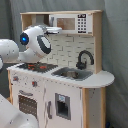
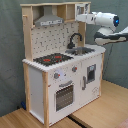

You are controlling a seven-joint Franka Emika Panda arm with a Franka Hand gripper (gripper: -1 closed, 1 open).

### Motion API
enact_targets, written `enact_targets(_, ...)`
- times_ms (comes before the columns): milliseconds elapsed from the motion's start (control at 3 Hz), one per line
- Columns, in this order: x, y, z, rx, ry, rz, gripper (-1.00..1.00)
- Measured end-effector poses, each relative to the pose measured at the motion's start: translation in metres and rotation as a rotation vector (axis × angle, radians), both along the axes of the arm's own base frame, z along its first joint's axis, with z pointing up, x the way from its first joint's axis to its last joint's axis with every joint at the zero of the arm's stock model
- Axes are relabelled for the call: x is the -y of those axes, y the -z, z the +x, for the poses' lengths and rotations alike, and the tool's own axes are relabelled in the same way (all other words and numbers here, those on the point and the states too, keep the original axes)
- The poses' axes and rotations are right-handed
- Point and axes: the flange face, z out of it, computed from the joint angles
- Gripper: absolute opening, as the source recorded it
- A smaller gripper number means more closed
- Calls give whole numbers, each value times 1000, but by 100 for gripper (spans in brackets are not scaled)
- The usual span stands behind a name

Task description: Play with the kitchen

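Kitchen fills the first exterior view, white and pale wood; the gripper reaches up at shelf height, its tip just beside the microwave, with the hob below it and the sink and tap lower and off toward the first exterior view's right; whether the fingers are parted or holding anything I cannot tell; in the second exterior view the gripper comes in from the second exterior view's right, level with the top shelf, the hood well apart from it, the oven door far below; the step in hand looks like pulling the microwave door open; next probably comes more of the careful, level pull at its door.
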Motion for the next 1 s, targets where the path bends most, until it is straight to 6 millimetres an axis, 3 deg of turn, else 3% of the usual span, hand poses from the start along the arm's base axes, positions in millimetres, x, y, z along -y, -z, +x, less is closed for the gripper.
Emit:
enact_targets(667,9,0,-15,3,-14,8,-100)
enact_targets(1000,10,0,-15,4,-13,6,100)
